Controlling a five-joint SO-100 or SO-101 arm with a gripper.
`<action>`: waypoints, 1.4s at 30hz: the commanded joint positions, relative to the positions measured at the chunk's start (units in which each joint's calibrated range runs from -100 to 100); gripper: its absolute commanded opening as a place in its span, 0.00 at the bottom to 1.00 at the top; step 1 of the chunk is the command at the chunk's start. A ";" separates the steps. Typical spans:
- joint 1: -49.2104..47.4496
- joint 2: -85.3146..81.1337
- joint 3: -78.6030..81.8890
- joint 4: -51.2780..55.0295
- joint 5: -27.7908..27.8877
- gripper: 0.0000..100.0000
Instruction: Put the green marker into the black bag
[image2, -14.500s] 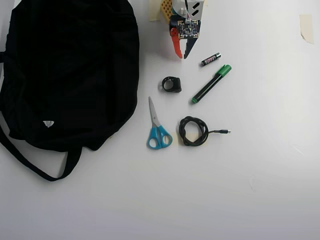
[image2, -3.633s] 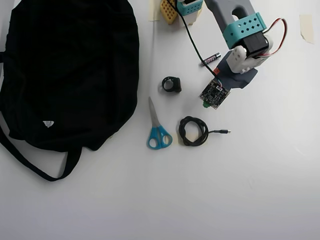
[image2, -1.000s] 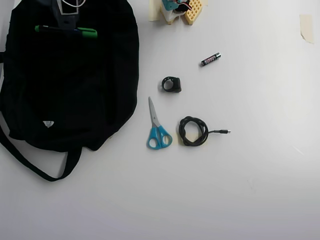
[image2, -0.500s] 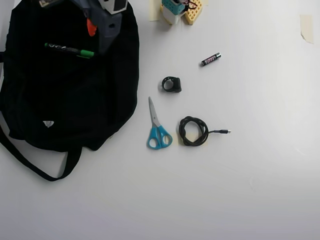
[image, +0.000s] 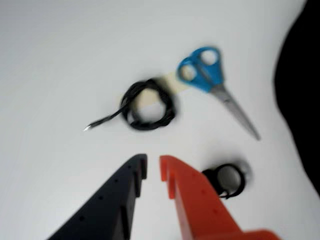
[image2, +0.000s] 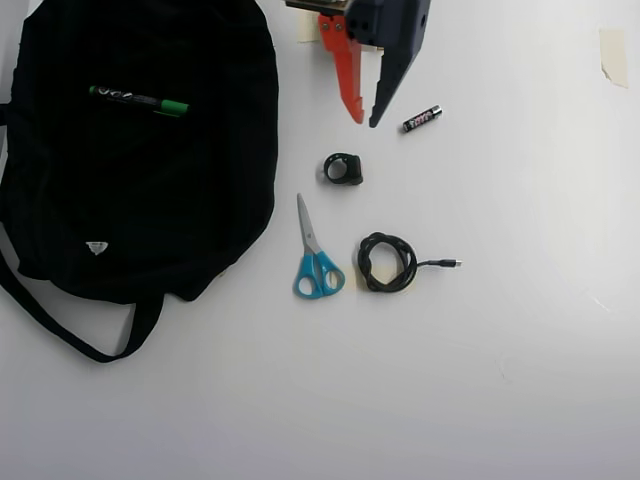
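Overhead view shows our gripper (image2: 362, 122) at the top of the table with its two fingers a little apart and nothing between them; the wrist view agrees, a narrow empty gap between the dark finger (image: 131, 172) and the orange finger (image: 172, 172). The green marker (image2: 137, 100) lies well away from the fingers, off to their left in the overhead view, flat on top of the black bag (image2: 140, 200). We cannot tell from here whether it sits in an opening or merely rests on the fabric.

Just below the fingertips in the overhead view is a small black ring (image2: 343, 168); to the dark finger's side lies a short battery (image2: 422, 118). Farther out are the scissors (image2: 315, 255) and a coiled cable (image2: 390, 262).

We judge the placing done and the step in hand to be reaching for the battery. To do it well we keep the fingertips lifted clear of the ring, avoid sweeping toward the bag so the marker is not nudged off, and settle over the battery with the fingers open before closing on it
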 joint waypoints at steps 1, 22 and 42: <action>-0.29 -2.36 -0.77 2.12 -0.11 0.02; -3.66 -22.52 25.55 4.96 5.34 0.02; -5.01 -55.72 62.66 -6.76 7.49 0.02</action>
